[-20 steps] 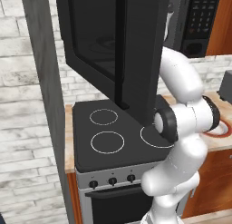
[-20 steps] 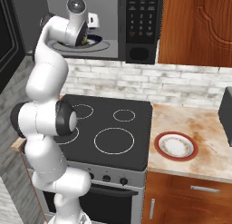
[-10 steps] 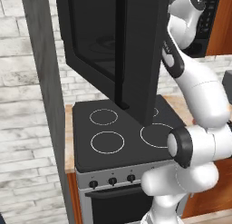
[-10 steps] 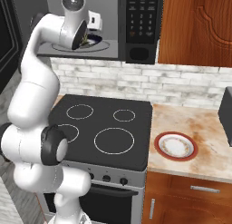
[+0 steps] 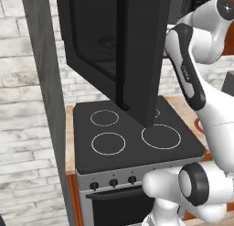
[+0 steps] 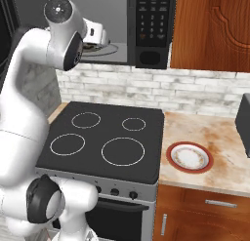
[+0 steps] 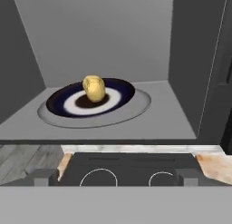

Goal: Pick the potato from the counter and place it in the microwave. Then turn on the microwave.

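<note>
The potato, a small yellowish lump, rests on a dark plate with a white centre on the turntable inside the microwave. My gripper is open just outside the cavity mouth, level with its floor, fingertips wide apart and nothing between them. From the right base view the gripper sits at the open front of the microwave, left of its keypad. The microwave door hangs swung out over the stove. The counter lies to the right of the stove.
A black stovetop with white rings lies under the microwave. A white plate with a red rim sits on the counter beside it. A dark box stands at the right edge. A wooden cabinet hangs right of the microwave.
The hand has drawn back out of the microwave while the arm's elbow has swung down and the upper arm has sunk. The potato lies still on the plate.
</note>
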